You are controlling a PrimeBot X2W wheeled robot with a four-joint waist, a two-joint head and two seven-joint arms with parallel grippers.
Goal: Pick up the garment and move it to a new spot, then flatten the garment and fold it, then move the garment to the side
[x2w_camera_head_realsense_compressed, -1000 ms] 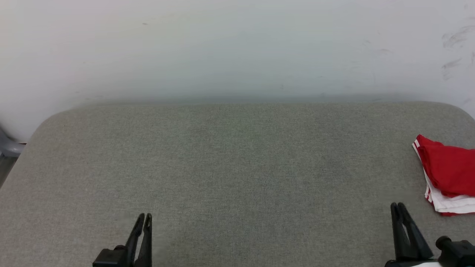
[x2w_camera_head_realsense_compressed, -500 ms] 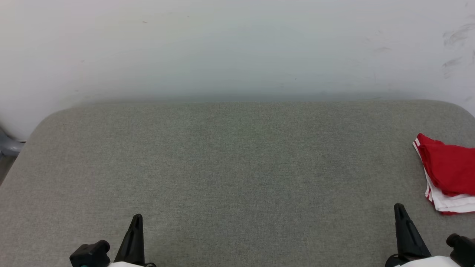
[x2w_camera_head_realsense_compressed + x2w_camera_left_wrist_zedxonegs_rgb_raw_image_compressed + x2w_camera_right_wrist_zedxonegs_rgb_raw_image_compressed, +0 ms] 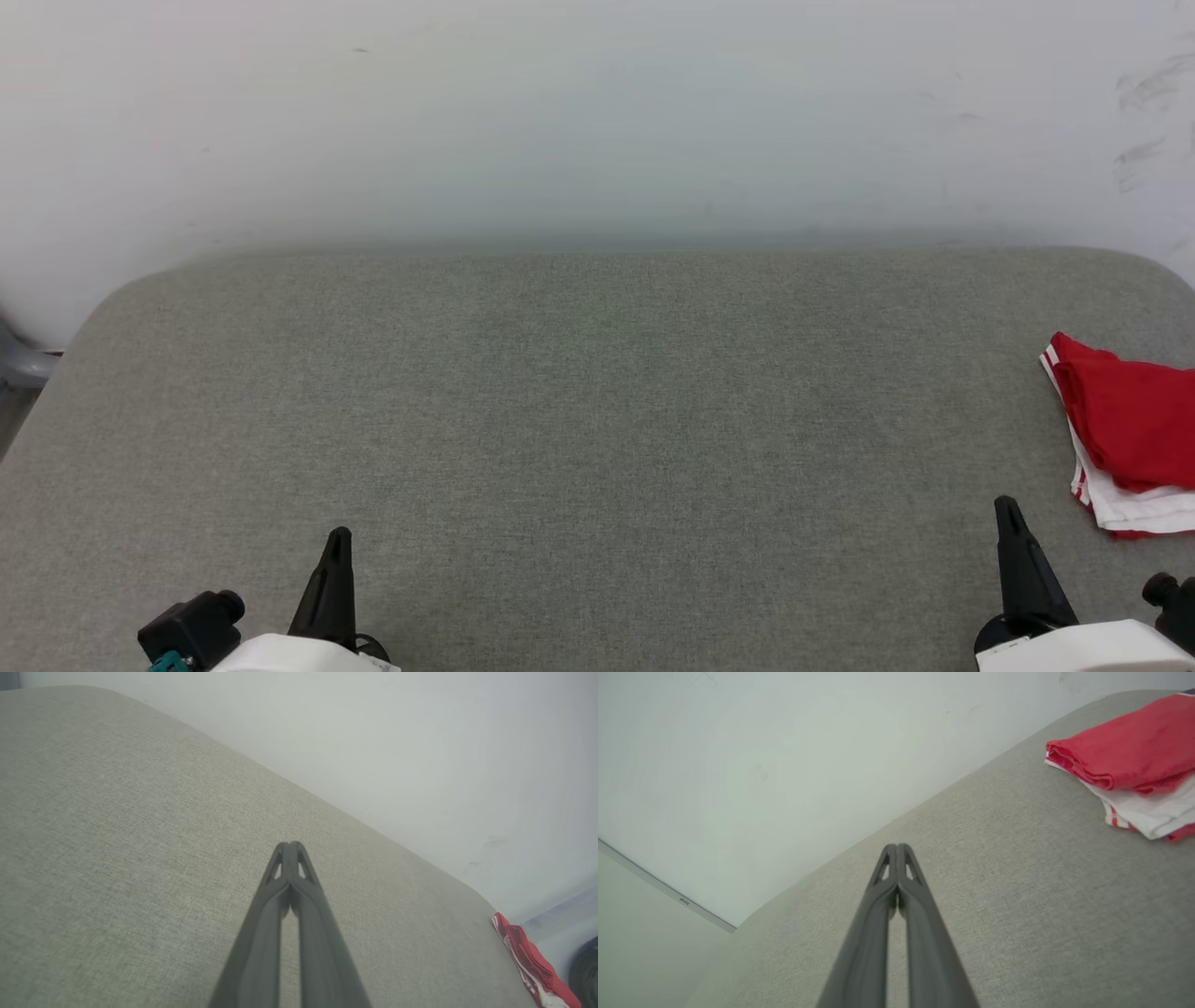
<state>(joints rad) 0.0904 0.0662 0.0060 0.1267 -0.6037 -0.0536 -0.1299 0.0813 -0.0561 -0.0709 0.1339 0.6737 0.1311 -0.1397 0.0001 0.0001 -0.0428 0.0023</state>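
Note:
The garment (image 3: 1125, 429) lies folded at the far right of the grey upholstered surface (image 3: 597, 411), red on top with a white layer and red-white stripe trim underneath; the frame edge cuts it off. It also appears as the garment (image 3: 1129, 765) in the right wrist view and the garment (image 3: 532, 966) in the left wrist view. My left gripper (image 3: 338, 537) is shut and empty near the front left, tips together (image 3: 289, 845). My right gripper (image 3: 1005, 506) is shut and empty near the front right, a little short and left of the garment, tips together (image 3: 896, 847).
A pale wall (image 3: 597, 121) rises right behind the surface's far edge. A grey object (image 3: 17, 364) sits off the surface's left corner. The surface has rounded back corners.
Both grippers closed from slightly parted to shut and edged slightly forward, away from the near edge, turning edge-on. The garment has not moved; the view shifted slightly.

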